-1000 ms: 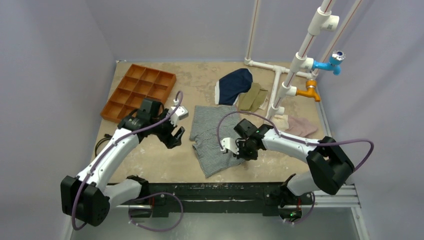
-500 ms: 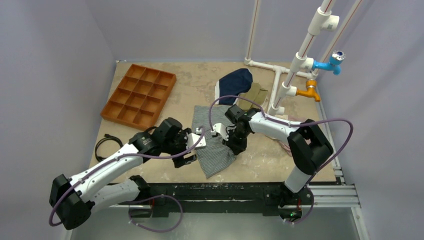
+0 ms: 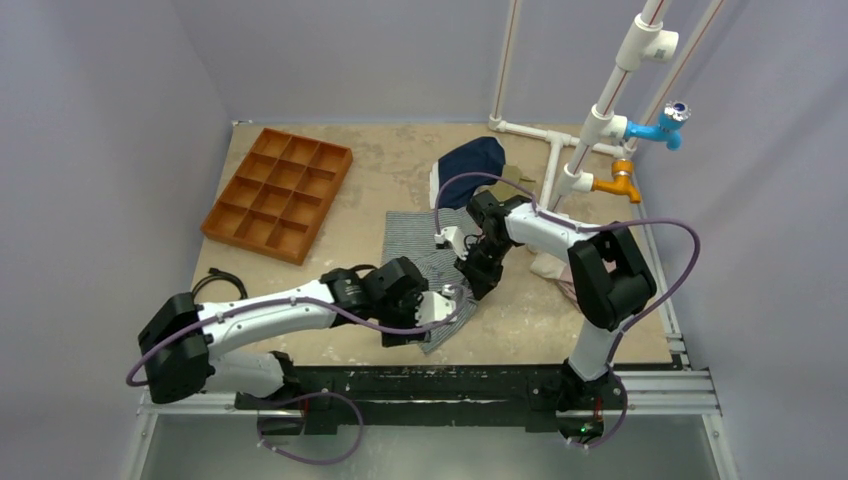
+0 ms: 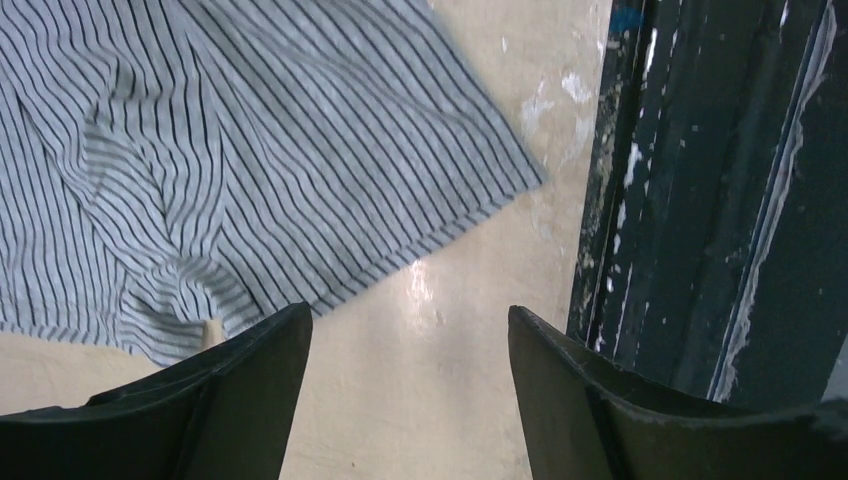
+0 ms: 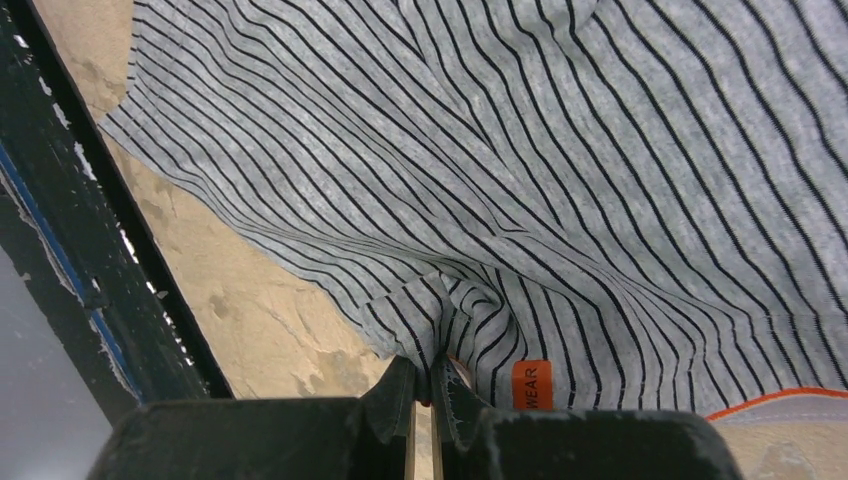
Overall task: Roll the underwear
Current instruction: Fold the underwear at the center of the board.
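Right pincer (image 5: pixel 428 378) clamped tight on a fold of the underwear (image 5: pixel 560 170); left pincer (image 4: pixel 408 314) spread wide over the table (image 4: pixel 470 235) beside its corner; orange divided tray (image 3: pixel 250 246) well apart

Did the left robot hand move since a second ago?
Yes. The left gripper went right and toward the black rail, away from the orange compartment tray, to the near corner of the underwear.

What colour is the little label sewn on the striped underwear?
Orange. The label on the underwear shows best in the right wrist view.
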